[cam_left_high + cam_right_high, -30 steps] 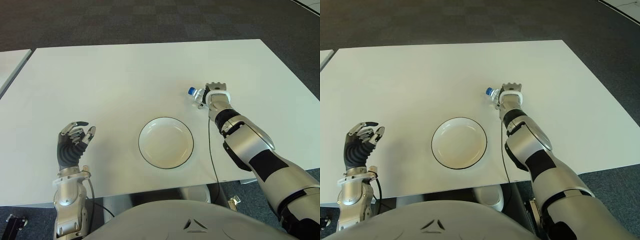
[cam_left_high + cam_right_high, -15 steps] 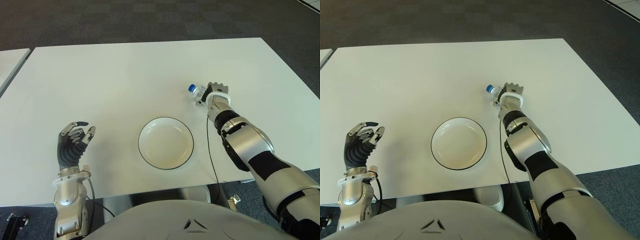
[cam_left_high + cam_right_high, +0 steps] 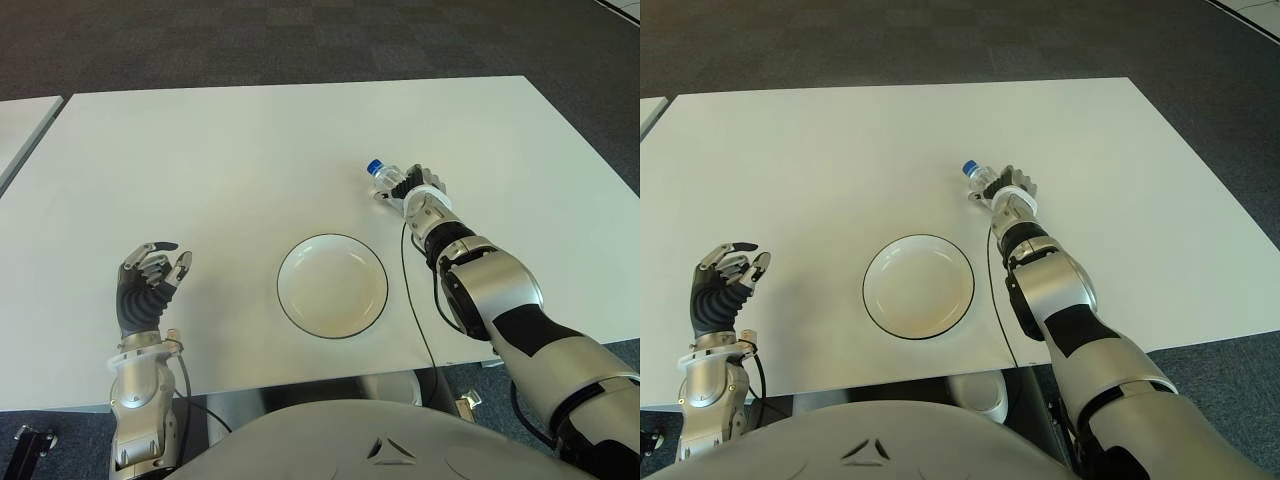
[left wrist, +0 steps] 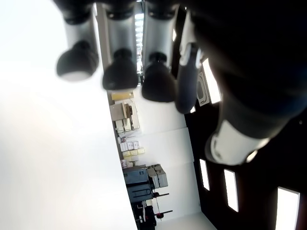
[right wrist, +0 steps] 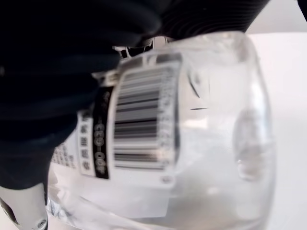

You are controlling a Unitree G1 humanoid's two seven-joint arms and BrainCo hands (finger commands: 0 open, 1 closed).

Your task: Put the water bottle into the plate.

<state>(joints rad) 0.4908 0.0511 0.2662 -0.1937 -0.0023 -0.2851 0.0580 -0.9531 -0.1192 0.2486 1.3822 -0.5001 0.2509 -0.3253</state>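
Dark carpet surrounds the white desk [image 3: 230, 140], where the plate [image 3: 332, 285] sits bare near the front edge. Beyond and to its right, the right hand [image 3: 418, 195] is closed around the water bottle [image 3: 386, 178], apparently lifted and tilted. Carrying it over and setting it down remain. Near the front left, the left hand [image 3: 146, 285] shows loosely curled, holding nothing.
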